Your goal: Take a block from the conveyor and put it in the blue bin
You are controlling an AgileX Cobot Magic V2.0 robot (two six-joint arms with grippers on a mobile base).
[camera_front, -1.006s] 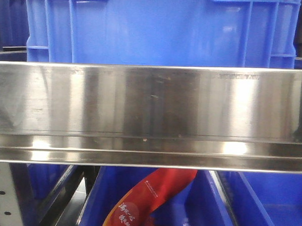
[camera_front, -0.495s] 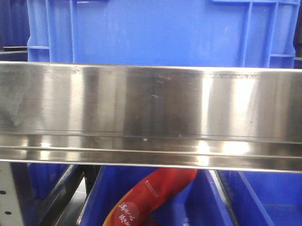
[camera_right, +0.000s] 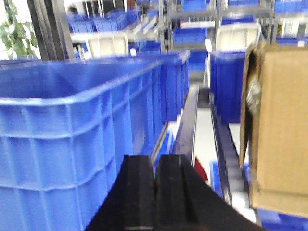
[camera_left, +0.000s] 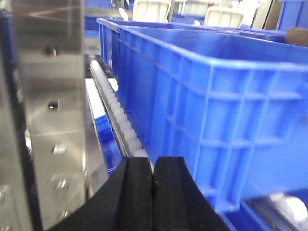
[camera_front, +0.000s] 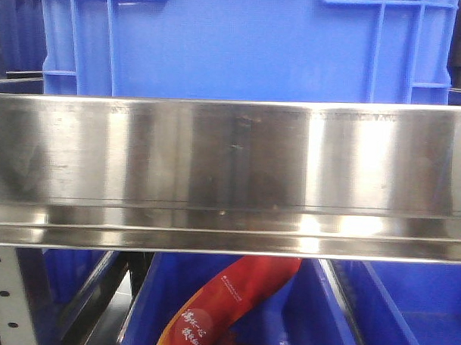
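Only reflections on the steel rail (camera_front: 231, 165) are shifting; my left gripper (camera_left: 153, 175) and right gripper (camera_right: 155, 173) are staying closed, empty, beside the blue bin (camera_left: 216, 96); no block showing.

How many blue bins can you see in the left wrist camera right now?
2 clearly: a large blue bin close on the right, and a second bin directly behind it. More blue shapes in the blurry background may be further bins.
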